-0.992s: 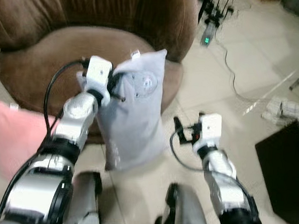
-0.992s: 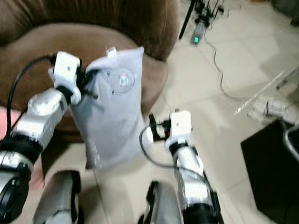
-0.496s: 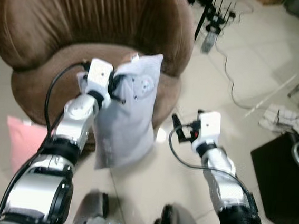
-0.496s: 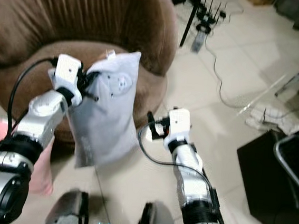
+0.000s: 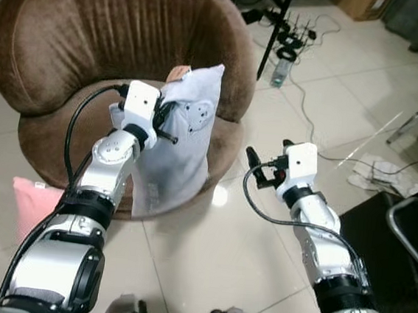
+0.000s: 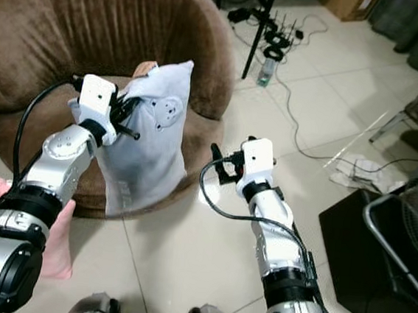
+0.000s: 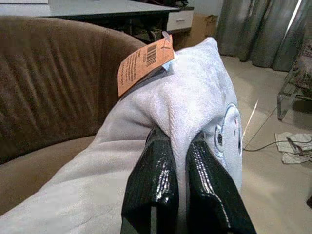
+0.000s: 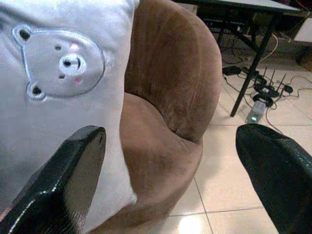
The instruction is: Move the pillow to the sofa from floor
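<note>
Far left, on the tiled floor (image 5: 207,252) beside the sofa's base: a pink cushion (image 5: 30,202). Next, left gripper (image 5: 162,119) raised over the front edge of the brown round sofa (image 5: 94,42), fingers (image 7: 151,180) pinched tight on a fold near the top corner of the grey pillow (image 5: 176,150). Pillow hanging upright, clear of the floor, lower end down in front of the seat's front edge; bear face and orange tag (image 7: 144,61) near the top. To the right, right gripper (image 5: 256,168) near the pillow, not touching, fingers (image 8: 73,165) spread wide, holding nothing. Further right, cables (image 5: 321,149) across the tiles.
</note>
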Tool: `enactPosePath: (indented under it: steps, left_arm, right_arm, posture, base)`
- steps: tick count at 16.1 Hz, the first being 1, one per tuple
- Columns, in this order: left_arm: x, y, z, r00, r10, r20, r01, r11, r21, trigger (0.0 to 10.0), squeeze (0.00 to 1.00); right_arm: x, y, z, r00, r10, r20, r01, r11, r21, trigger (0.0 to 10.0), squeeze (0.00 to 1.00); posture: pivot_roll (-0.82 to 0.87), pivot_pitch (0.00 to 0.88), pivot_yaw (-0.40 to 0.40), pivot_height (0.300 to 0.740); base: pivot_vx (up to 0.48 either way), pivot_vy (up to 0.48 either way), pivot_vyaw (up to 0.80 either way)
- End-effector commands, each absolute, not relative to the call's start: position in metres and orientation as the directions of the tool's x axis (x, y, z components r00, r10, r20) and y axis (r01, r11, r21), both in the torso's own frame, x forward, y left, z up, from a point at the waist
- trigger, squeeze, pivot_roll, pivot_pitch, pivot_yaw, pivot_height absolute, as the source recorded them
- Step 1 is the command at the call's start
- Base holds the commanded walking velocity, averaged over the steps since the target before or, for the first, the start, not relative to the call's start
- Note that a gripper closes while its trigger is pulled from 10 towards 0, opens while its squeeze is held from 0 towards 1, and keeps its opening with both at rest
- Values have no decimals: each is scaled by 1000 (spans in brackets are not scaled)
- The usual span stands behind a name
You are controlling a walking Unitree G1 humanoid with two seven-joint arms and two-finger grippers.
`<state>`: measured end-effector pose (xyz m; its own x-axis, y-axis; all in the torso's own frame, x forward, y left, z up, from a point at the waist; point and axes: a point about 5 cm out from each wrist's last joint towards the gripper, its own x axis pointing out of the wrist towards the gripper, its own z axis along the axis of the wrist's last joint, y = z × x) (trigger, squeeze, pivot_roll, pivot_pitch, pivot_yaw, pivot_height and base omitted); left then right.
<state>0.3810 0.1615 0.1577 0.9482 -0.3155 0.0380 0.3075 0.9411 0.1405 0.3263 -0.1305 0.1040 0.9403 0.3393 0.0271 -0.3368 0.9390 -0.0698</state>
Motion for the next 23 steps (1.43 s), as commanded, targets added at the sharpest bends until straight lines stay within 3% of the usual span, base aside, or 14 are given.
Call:
enactPosePath:
  steps: [1,5,8,13,17,23]
  left_arm:
    - [385,158,173,940,-328,92,309,934,177,0,0]
    - [388,165,179,948,-302,95,280,940,196,0,0]
    - [390,167,182,952,-292,96,267,941,209,0,0]
    - [393,163,182,955,-284,87,259,941,219,0,0]
    - [395,161,183,956,-279,86,255,941,223,0,0]
    - [396,160,181,959,-272,78,249,943,222,0,0]
  right_arm:
    - [321,-132,99,937,348,5,-347,936,-55,10000,0]
    - [323,-134,101,922,387,-16,-387,919,-72,10000,0]
    - [320,-126,102,836,541,-90,-548,825,-136,10000,0]
    - [315,-124,112,734,665,-134,-679,721,-139,10000,0]
    - [315,-130,118,698,698,-160,-714,696,-73,10000,0]
    - [308,-144,117,620,744,-250,-782,614,-110,10000,0]
  posture:
    - [-1,104,-125,740]
    - [3,91,-126,740]
    - [0,83,-125,740]
    - [-10,83,-127,740]
    - [-16,91,-127,740]
    - [-23,101,-140,740]
  base:
    - [0,0,0]
    - [0,0,0]
    - [0,0,0]
    - [0,0,0]
    - [0,0,0]
    - [0,0,0]
